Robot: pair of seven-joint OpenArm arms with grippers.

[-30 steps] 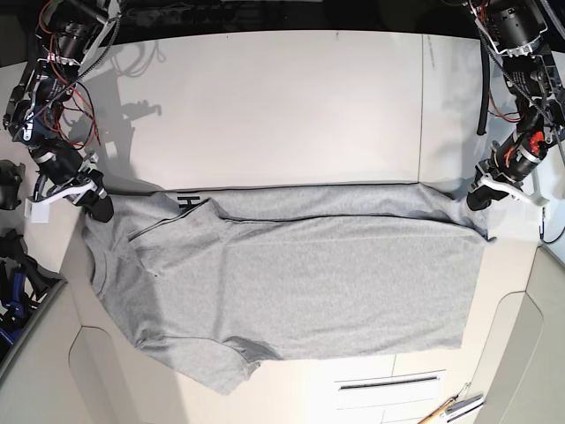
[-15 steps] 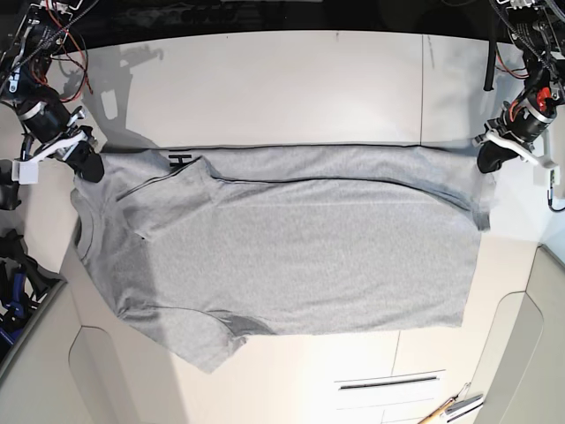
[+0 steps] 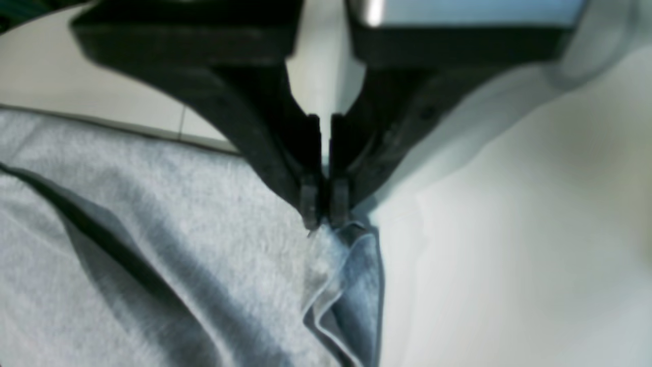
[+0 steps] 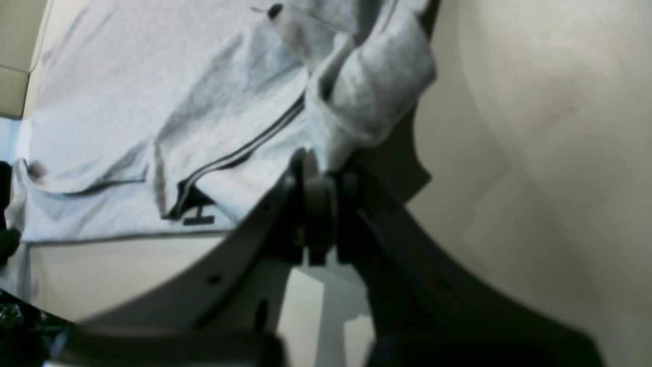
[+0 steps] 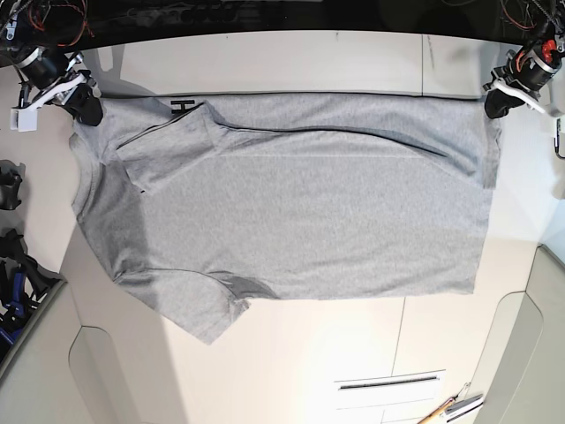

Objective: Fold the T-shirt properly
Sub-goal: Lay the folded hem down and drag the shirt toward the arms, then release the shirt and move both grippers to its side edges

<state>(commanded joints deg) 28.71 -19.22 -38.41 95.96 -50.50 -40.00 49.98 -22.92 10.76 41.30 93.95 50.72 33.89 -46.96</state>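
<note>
From the left wrist view, you're seeing the left gripper (image 3: pixel 323 216) pinching a corner of the T-shirt (image 3: pixel 153 255), its jaws pressed together on the fabric. The cloth is hanging in a small fold below the tips, and bare table (image 3: pixel 509 229) is lying open beside that corner.

From the right wrist view, the right gripper (image 4: pixel 320 176) is clamping a bunched roll of the T-shirt (image 4: pixel 153 102); a bit of black lettering (image 4: pixel 199 219) is peeking from the folded-over flap. The overhead view cannot give you this grip.

In the base view, the T-shirt (image 5: pixel 300 212) is lying spread across the table (image 5: pixel 265 62), its top edge stretching straight between the right gripper (image 5: pixel 86 108) and the left gripper (image 5: pixel 494 102). You're getting open tabletop above that edge and below the hem.
</note>
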